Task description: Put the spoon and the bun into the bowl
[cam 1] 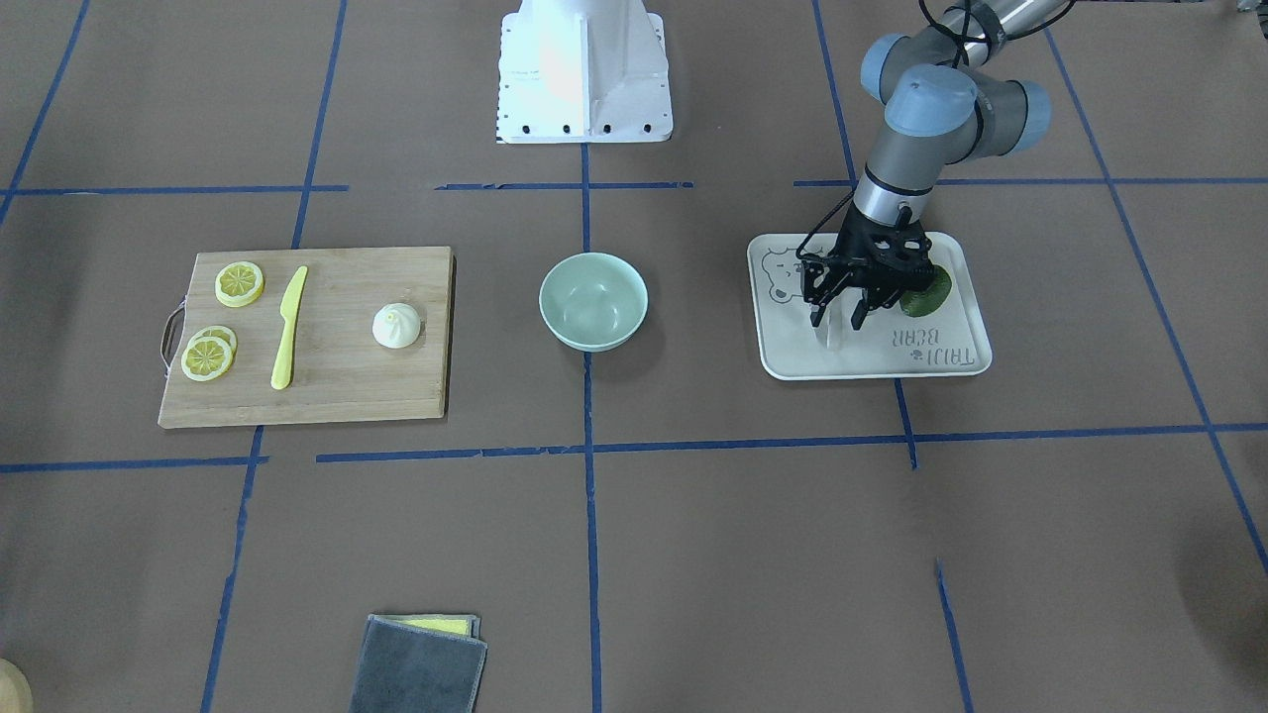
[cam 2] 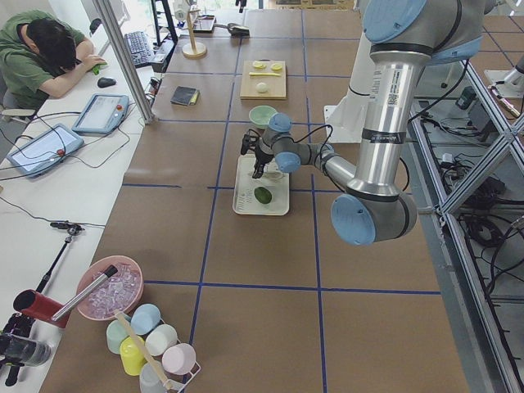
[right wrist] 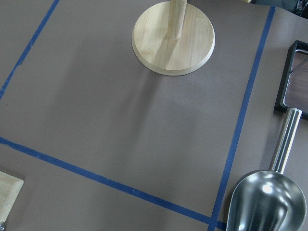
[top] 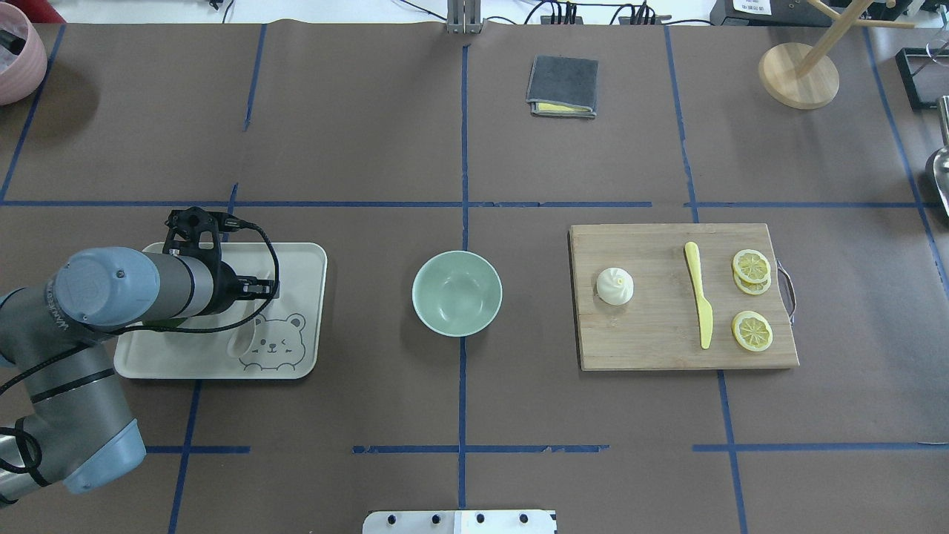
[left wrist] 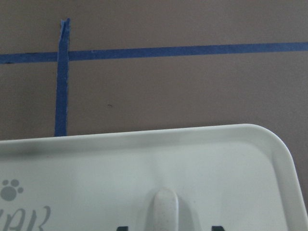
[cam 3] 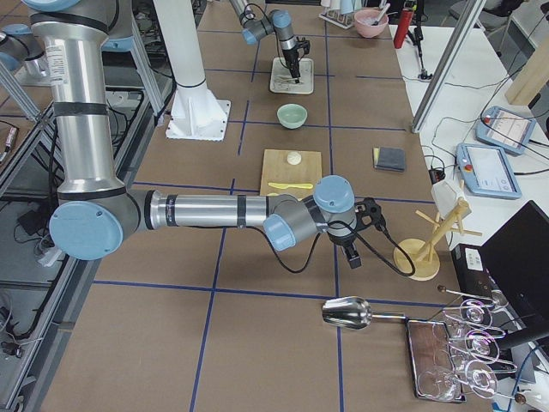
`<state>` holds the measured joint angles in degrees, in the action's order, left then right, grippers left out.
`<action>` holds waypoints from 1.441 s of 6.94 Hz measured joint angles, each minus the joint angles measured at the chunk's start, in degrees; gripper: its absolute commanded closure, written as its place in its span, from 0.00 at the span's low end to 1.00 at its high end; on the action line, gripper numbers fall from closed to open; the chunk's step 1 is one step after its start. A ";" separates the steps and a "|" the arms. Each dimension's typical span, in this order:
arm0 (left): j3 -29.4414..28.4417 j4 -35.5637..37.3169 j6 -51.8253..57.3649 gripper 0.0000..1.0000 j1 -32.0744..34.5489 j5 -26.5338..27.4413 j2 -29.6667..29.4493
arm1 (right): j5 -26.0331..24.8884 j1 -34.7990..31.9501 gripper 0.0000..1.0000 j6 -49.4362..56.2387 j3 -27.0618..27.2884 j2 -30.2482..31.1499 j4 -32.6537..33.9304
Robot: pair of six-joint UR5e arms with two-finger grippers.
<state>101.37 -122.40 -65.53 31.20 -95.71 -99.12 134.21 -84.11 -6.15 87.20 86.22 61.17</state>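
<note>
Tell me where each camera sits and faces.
Front: across the table, facing the robot; left arm over tray.
Overhead: behind the robot, looking down; left arm at left.
Exterior left: table's end; left arm near.
Exterior right: opposite end; right arm near.
Left wrist: spoon on tray.
Right wrist: wooden stand, metal scoop.
Front and overhead share the bowl.

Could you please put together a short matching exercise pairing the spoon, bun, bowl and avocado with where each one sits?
Things:
1. spoon
2. bun
3. bowl
4. avocado

Places:
A. on the wooden cutting board
B. on the bare table, between board and tray
C. on the tray, straddled by the open left end effector
D. on the tray, partly hidden behind the left end effector

Pairs: 1-C, 2-A, 3-B, 4-D.
</note>
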 measured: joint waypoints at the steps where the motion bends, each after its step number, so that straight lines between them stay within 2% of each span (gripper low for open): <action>1: -0.01 -0.02 -0.02 0.76 -0.03 0.00 0.10 | -0.02 0.00 0.00 0.00 -0.03 0.00 0.00; 2: -0.02 -0.07 -0.15 1.00 -0.06 0.00 0.16 | -0.04 0.00 0.00 0.00 -0.07 0.00 0.00; 7: 2.78 1.21 -4.77 1.00 -0.10 0.15 -1.04 | -0.01 0.00 0.00 0.00 -0.27 0.00 0.00; 8: 3.09 4.93 -7.41 1.00 -0.14 0.15 -4.06 | 0.00 0.00 0.00 0.00 -0.26 0.00 0.00; 10: 2.46 20.04 -17.37 1.00 -0.54 0.30 -15.46 | 0.04 0.00 0.00 0.00 -0.20 0.00 0.00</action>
<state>103.83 -102.36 -82.89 30.66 -95.41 -114.58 134.25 -84.11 -6.15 87.00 86.22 61.17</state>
